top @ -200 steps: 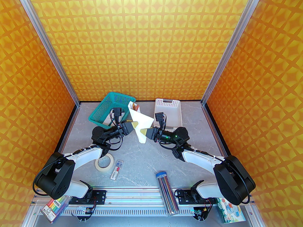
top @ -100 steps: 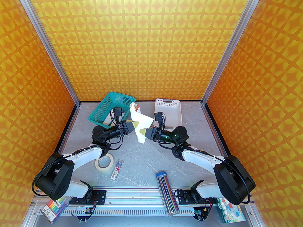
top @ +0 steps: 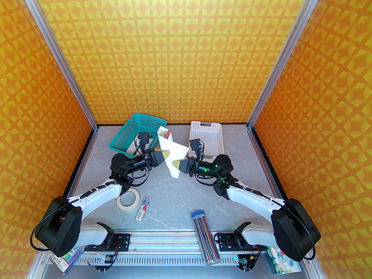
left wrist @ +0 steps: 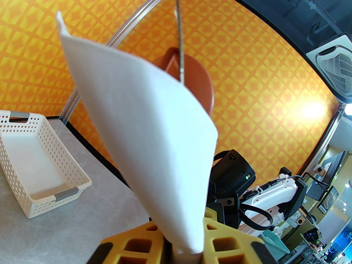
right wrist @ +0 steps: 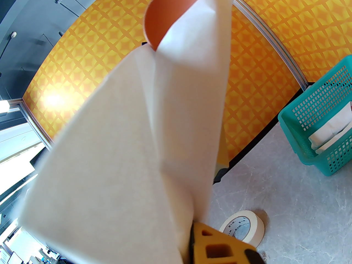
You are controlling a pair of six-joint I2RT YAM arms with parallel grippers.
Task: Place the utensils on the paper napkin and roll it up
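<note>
Above table [top: 180, 190]: left gripper [top: 165, 155] pinches paper napkin [top: 174, 150], right gripper [top: 176, 164] likely too; spoon [left wrist: 198, 84] inside.

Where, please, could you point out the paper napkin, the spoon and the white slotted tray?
paper napkin [left wrist: 143, 114], left wrist view, middle of the sheet.
spoon [right wrist: 165, 12], right wrist view, its round bowl.
white slotted tray [top: 210, 141], top external view, bare inner floor.

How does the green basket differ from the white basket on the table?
The green basket has square holes; the white basket has round ones. The green basket holds folded white paper; the white basket is empty. Both stand open at the far end of the table.
</note>
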